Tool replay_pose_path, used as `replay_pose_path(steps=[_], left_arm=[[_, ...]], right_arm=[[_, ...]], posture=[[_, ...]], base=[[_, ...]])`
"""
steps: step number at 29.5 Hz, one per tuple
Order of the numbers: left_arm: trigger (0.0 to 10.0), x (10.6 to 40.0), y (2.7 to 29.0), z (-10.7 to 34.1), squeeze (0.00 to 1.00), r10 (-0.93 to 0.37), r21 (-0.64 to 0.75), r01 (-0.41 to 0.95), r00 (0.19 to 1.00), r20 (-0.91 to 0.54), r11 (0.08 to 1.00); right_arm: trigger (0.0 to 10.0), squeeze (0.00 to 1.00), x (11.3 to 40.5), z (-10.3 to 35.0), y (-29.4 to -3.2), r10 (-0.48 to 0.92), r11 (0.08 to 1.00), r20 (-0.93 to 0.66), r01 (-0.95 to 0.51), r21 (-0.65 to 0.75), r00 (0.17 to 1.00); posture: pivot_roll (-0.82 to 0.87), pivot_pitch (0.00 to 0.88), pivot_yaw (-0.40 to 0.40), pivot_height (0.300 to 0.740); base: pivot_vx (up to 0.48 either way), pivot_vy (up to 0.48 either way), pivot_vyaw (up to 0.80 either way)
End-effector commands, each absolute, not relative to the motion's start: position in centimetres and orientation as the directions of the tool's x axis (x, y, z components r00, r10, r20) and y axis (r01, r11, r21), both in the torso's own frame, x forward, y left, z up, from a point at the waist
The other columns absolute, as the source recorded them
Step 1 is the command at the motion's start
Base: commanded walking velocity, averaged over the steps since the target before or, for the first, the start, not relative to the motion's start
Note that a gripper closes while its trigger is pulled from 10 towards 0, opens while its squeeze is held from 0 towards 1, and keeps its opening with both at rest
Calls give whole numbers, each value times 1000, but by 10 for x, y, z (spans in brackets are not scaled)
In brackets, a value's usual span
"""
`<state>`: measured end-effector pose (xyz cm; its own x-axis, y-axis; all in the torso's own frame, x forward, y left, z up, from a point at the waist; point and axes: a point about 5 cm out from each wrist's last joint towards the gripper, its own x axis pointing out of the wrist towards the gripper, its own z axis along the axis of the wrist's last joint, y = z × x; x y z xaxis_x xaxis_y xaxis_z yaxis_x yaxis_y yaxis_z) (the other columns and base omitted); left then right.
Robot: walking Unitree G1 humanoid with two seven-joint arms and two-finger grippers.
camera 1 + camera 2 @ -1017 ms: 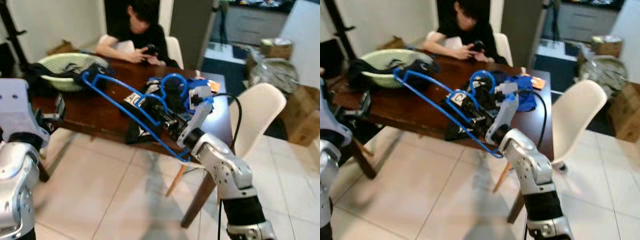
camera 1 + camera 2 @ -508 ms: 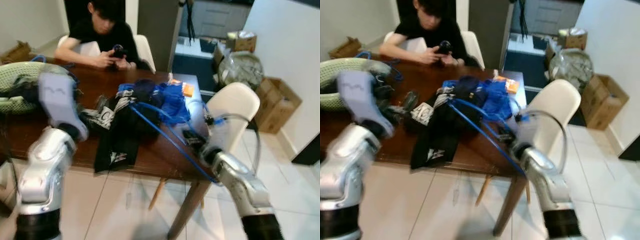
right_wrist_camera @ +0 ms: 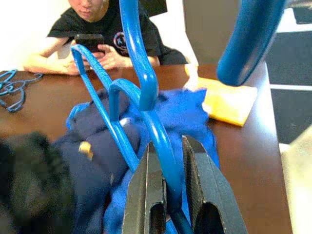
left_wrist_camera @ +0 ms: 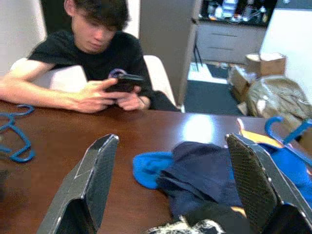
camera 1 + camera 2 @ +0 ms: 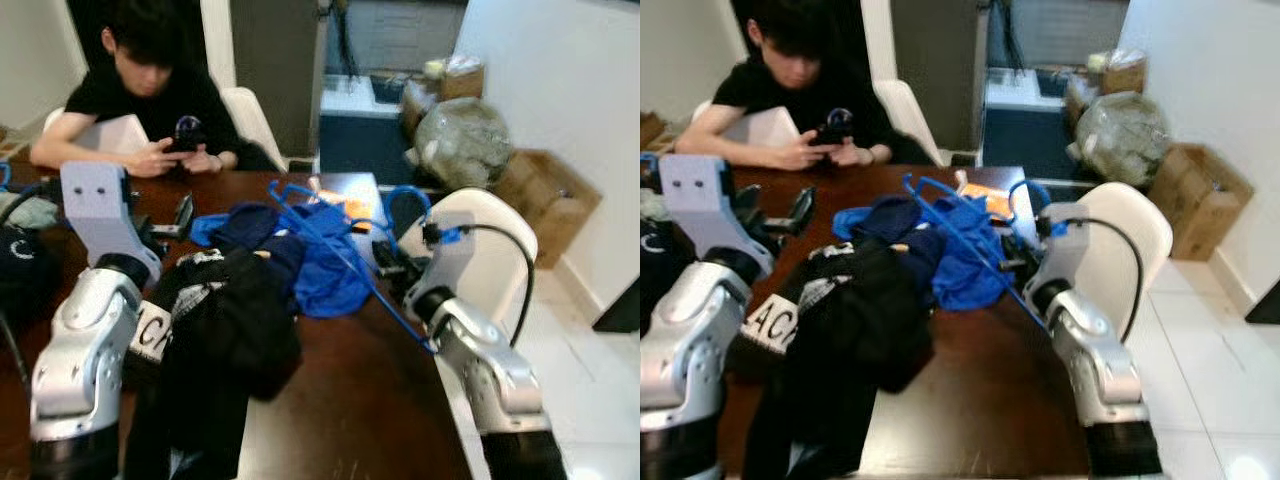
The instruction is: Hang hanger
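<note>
Over a dark table strewn with clothes, we pinch the blue hanger in our right gripper, its frame slanting up over the pile. Our left gripper hovers wide open, holding nothing, facing a seated person.

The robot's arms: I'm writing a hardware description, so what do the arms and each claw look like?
Both arms are silver metal with dark joint bands. The left arm ends in a pale boxy wrist block; its left claw has two long black fingers with finely textured inner pads. The right arm carries a looping black cable, and the right claw has two long black fingers.
</note>
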<state>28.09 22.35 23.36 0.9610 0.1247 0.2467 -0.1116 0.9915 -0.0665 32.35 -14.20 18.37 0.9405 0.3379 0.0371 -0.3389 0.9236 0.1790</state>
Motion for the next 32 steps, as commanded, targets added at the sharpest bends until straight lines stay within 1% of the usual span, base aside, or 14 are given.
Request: replay_pose_path(steps=[1,5,16,24,31,32], left_arm=[[10000,273,233,221,0,186,-92,-171,963,194,981],[10000,267,232,216,0,195,-92,-180,964,183,979],[10000,269,226,219,0,192,-112,-173,964,186,979],[10000,270,234,230,0,200,-117,-178,956,215,977],[10000,272,235,235,0,192,-112,-170,954,230,979],[10000,274,234,236,0,182,-110,-160,957,226,981]], right_arm=[[10000,0,325,182,-139,351,919,35,-351,179,936],[10000,0,328,184,-138,352,919,41,-353,177,935],[10000,0,330,185,-140,352,920,42,-354,171,935],[10000,0,331,184,-142,350,922,35,-351,165,936],[10000,0,331,185,-142,348,922,38,-350,166,937],[10000,0,332,186,-142,347,922,40,-349,165,937]], posture=[[127,15,-80,740],[134,16,-86,740],[129,20,-84,740],[127,23,-85,740],[127,22,-83,740],[127,22,-83,740]], base=[[0,469,0],[0,466,0],[0,465,0],[0,465,0],[0,465,0],[0,0,0]])
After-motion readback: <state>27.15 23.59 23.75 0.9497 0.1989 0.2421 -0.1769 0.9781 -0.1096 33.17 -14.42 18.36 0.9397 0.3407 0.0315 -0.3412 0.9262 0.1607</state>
